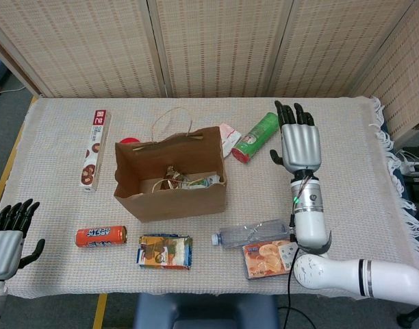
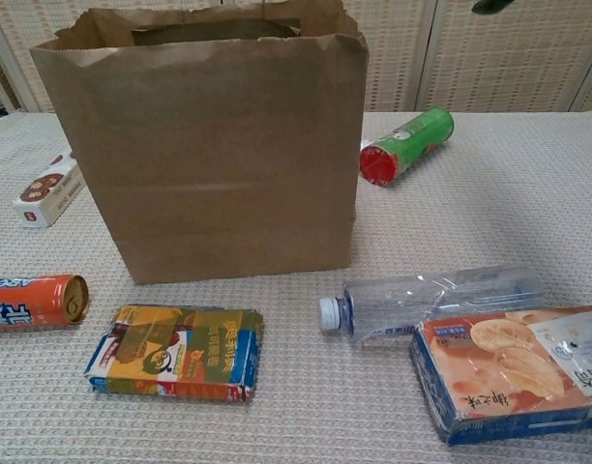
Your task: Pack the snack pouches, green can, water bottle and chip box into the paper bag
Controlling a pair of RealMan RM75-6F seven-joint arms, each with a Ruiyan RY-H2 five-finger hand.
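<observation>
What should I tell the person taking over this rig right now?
Right robot hand: open, empty, raised right of the green can.
Left robot hand: open, empty, at the table's front left edge.
Bag: upright, mid-table, with at least one pouch inside.
Still out: green can lying behind and right of the bag; bottle and chip box lying front right, touching; a pouch in front of the bag; another pouch beside the can.
Left to do: pack all of those.

Upright paper bag (image 1: 170,188) (pouch (image 1: 190,181) inside)
</observation>
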